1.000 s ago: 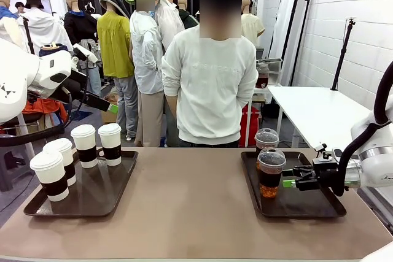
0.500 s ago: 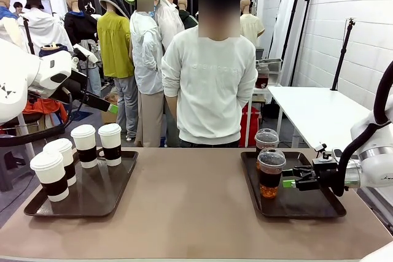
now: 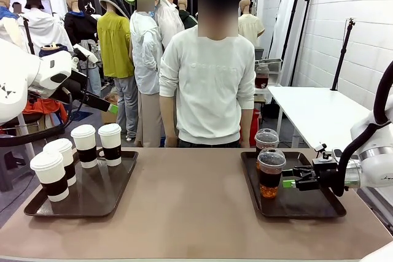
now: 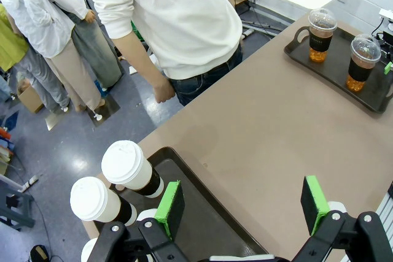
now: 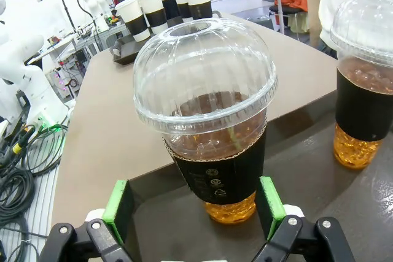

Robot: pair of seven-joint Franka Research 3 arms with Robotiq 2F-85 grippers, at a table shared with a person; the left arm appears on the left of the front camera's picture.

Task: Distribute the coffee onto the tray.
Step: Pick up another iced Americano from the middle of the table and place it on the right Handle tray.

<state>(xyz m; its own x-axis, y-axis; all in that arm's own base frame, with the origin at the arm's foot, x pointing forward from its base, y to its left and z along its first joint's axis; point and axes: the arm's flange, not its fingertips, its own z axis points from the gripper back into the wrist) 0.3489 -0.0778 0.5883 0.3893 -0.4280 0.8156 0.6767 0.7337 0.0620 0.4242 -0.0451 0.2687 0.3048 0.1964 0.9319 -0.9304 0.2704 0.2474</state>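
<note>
The desk (image 3: pixel 190 200) is a plain brown surface running the width of the front view, with a white brick wall (image 3: pixel 350 23) at 2 o'clock and a white side table (image 3: pixel 313 111) beneath it. Beyond the far edge, at 12 o'clock, a person in a white sweatshirt (image 3: pixel 209 84) stands with arms hanging at the sides; clothed mannequins stand behind at 11 o'clock.

Two dark trays lie well apart. The left tray (image 3: pixel 92 197), at 8 o'clock, carries four white paper cups (image 3: pixel 83 145) with dark brown bands and white lids, two near the far rim and two nearer the front left corner. The right tray (image 3: pixel 307 207), at 4 o'clock, holds two clear dome-lidded cups of amber liquid: the near cup (image 3: pixel 271 173) and the far cup (image 3: pixel 266 140) just behind it.

The right tool (image 3: pixel 290 182) sits low over the right tray, level with the near cup's lower half. In its wrist view its green pads (image 5: pixel 116 204) stand wide on either side of the near cup (image 5: pixel 209 121), close to its dark sleeve; whether they touch it cannot be told. The far cup (image 5: pixel 365 90) stands at 3 o'clock there.

The left tool (image 4: pixel 242 204) hangs above the left tray's (image 4: pixel 209 225) corner, jaws wide and holding nothing, with paper cup lids (image 4: pixel 126 164) at 9 o'clock below it.
</note>
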